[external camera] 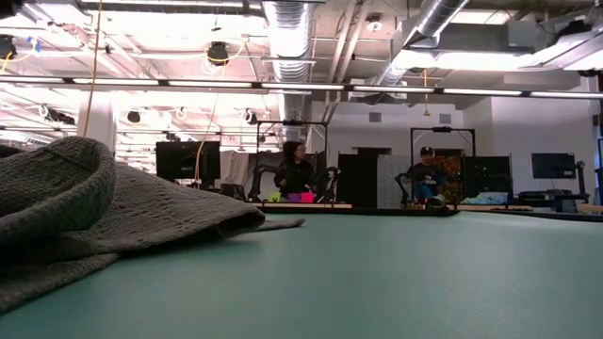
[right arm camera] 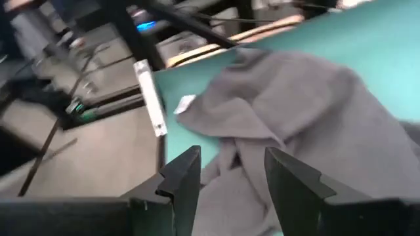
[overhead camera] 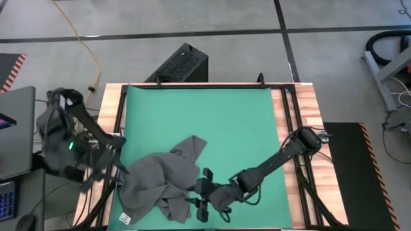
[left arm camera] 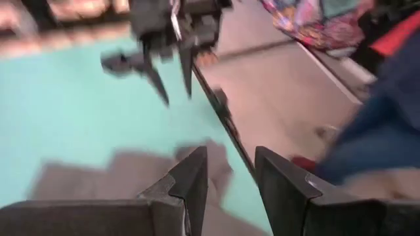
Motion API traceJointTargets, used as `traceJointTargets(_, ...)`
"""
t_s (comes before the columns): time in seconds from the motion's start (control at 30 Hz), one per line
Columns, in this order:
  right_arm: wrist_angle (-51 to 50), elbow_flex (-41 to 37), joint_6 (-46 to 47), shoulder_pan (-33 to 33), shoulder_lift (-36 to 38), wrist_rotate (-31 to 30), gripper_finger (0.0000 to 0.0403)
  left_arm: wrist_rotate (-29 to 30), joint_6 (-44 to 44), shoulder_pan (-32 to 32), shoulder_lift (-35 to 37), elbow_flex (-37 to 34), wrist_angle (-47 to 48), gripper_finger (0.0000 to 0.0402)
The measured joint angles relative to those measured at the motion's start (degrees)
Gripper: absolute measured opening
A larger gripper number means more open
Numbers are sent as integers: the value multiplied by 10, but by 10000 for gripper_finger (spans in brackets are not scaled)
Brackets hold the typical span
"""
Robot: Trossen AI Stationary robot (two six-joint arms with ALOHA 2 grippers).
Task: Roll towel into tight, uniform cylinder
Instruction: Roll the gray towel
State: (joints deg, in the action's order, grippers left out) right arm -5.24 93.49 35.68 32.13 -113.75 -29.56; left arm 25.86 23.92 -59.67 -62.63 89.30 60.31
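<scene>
The dark grey towel [overhead camera: 164, 183] lies crumpled on the near left part of the green mat [overhead camera: 212, 122], with its white tag [overhead camera: 125, 218] at the near left corner. It also shows in the low view [external camera: 94, 202] and in the right wrist view [right arm camera: 308, 111]. My right gripper [overhead camera: 199, 194] is open at the towel's right edge; in its wrist view [right arm camera: 233, 174] the cloth lies just ahead of the fingers. My left gripper [overhead camera: 110, 168] is open at the towel's left side, above the cloth [left arm camera: 231, 174].
The mat's far and right parts are bare. A black box [overhead camera: 181, 63] stands beyond the table's far edge and a laptop [overhead camera: 16, 128] stands to the left. A person's leg [left arm camera: 367, 144] is near the table's near edge. People sit far off in the room [external camera: 295, 169].
</scene>
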Motion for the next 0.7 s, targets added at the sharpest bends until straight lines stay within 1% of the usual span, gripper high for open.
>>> traceJointTargets(0.1, -39, 1, 82, 4, 0, -18, 191, 91, 5, -64, -23, -25, -13, 116)
traceJointTargets(0.17, -51, 0, 102, 4, 0, -20, 191, 128, 34, -92, -37, -49, -14, 116)
traceJointTargets(0.27, -53, 0, 104, 3, 0, -21, 191, 166, 98, -127, -51, -88, -27, 116)
traceJointTargets(0.37, -85, 0, 99, -2, -1, -21, 191, 194, 139, -157, -45, -126, -78, 116)
traceJointTargets(0.5, -91, 0, 95, -5, -33, -21, 191, 240, 187, -190, -34, -161, -118, 116)
traceJointTargets(0.6, -71, 7, 117, -10, -69, -17, 191, 262, 217, -200, -35, -174, -117, 116)
traceJointTargets(0.7, -70, 30, 158, -11, -106, -15, 191, 275, 219, -202, -37, -175, -116, 116)
